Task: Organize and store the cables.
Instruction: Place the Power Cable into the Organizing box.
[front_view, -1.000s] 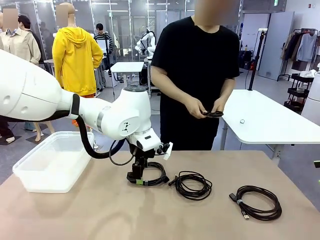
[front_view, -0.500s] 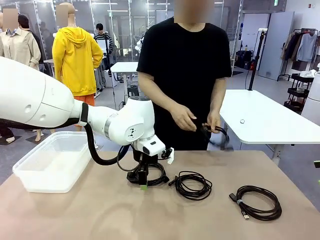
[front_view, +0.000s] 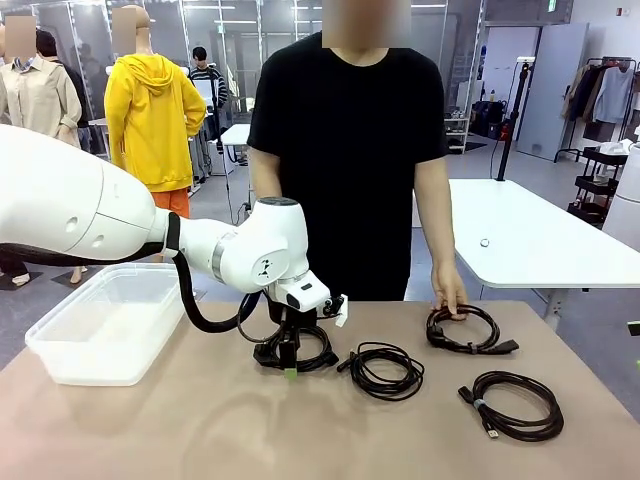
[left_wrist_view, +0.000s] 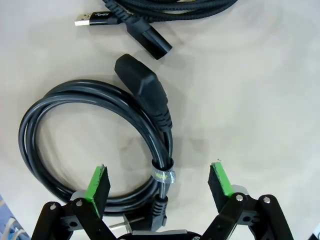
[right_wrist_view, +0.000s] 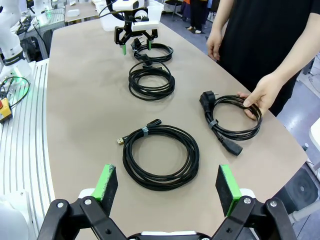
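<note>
Left wrist: left tool (left_wrist_view: 159, 180) wide-open over cable (left_wrist_view: 92, 94)

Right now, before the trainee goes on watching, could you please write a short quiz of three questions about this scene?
1. How many coiled cables lie on the table?
2. True or false: the left tool is shut on a cable.
3. What does the person's hand touch? A the left tool; B the farthest cable; C nothing.
Key: 1 four; 2 false, its jaws stand open astride a coil; 3 B.
</note>
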